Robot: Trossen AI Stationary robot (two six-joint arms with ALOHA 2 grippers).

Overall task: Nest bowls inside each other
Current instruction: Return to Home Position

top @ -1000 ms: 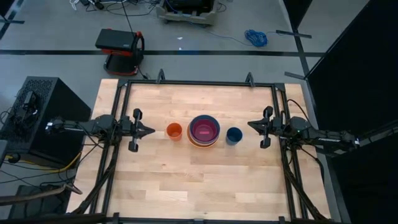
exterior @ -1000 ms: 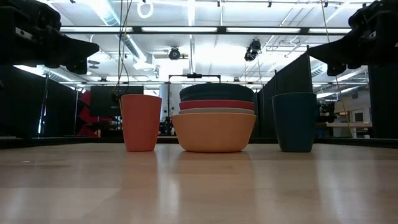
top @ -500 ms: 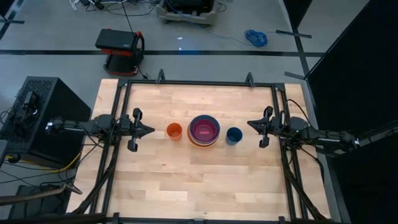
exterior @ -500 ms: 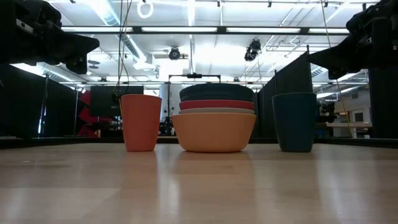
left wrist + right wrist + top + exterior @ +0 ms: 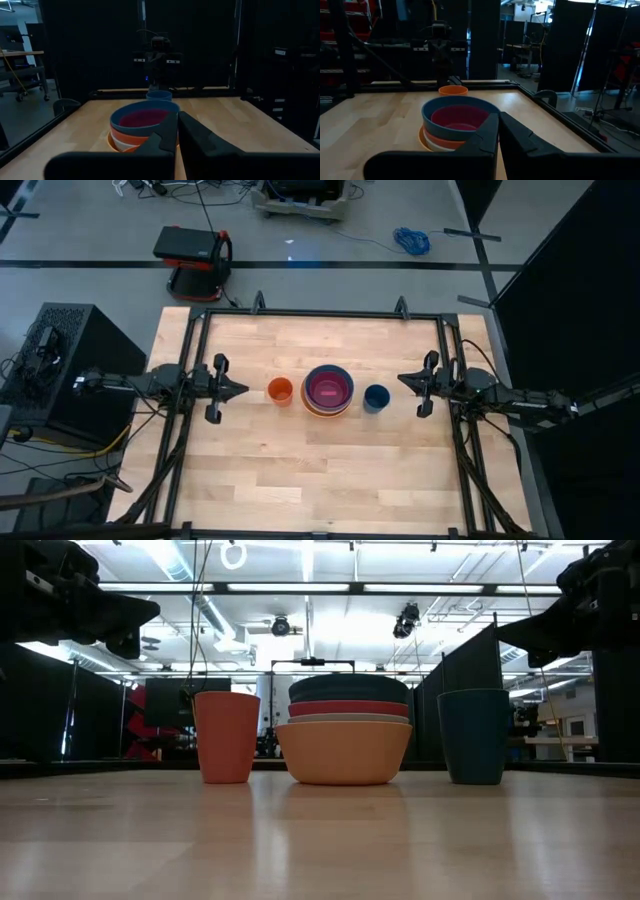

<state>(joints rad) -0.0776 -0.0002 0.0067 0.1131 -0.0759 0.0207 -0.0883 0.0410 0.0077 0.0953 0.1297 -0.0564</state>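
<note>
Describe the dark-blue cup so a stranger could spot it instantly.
On the wooden table, find the stack of nested bowls at its middle. A small cup stands on either side, clear of it. The dark-blue cup is the one toward the right arm; the orange cup sits opposite.

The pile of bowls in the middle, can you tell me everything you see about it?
The stack of bowls sits upright in the middle of the wooden table. Five smooth, plastic-looking bowls are nested: the orange bowl lowest, then the pale bowl, red bowl, teal-blue bowl, and pink bowl innermost. An orange cup and a dark-blue cup stand either side, apart from it. The left gripper and right gripper wait out at the sides, not touching it.
</note>
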